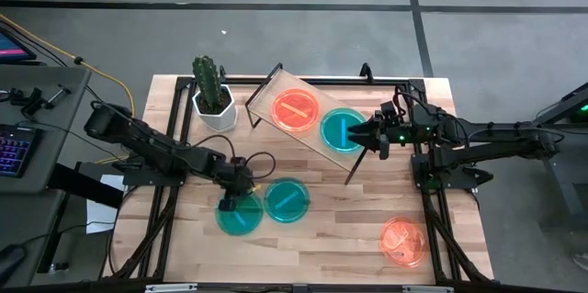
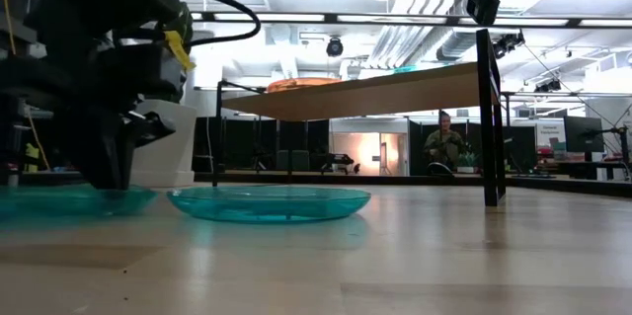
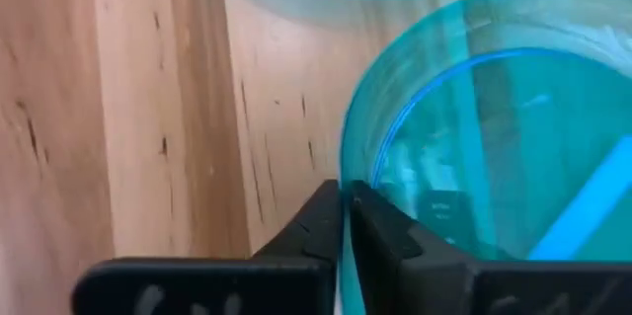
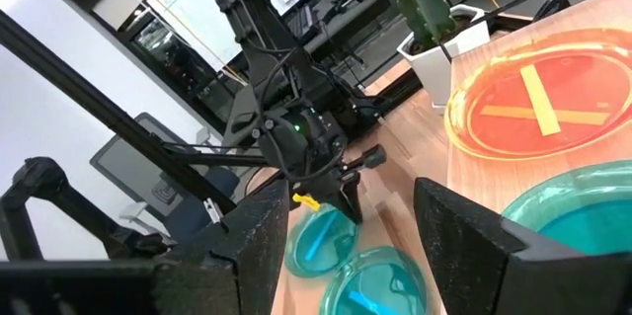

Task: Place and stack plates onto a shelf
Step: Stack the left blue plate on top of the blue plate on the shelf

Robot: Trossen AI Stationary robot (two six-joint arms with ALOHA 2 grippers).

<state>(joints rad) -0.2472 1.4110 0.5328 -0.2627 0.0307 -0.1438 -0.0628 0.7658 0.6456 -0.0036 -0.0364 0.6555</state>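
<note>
Plates lay in three places when we looked down on the table. On the shelf (image 1: 317, 123), which sat tilted across the far middle, an orange-red plate (image 1: 295, 109) rested beside a teal plate (image 1: 343, 129); the orange one showed two crossing bar marks, so we could not tell whether it was one plate or a stack. Two more teal plates lay on the tabletop (image 1: 349, 229) in front of the shelf, just beside each other: the left one (image 1: 239, 215) and the right one (image 1: 287, 200). Another orange-red plate (image 1: 403, 241) sat well apart, near the front right corner.

Our left gripper (image 3: 346, 199) was down at the left teal plate (image 3: 494, 157), its fingers pinched almost together on the rim. Our right gripper (image 1: 379, 137) hung above the shelf's right end, just beside the teal plate there, its fingers half open and holding nothing. A potted cactus (image 1: 212, 91) stood just left of the shelf.
</note>
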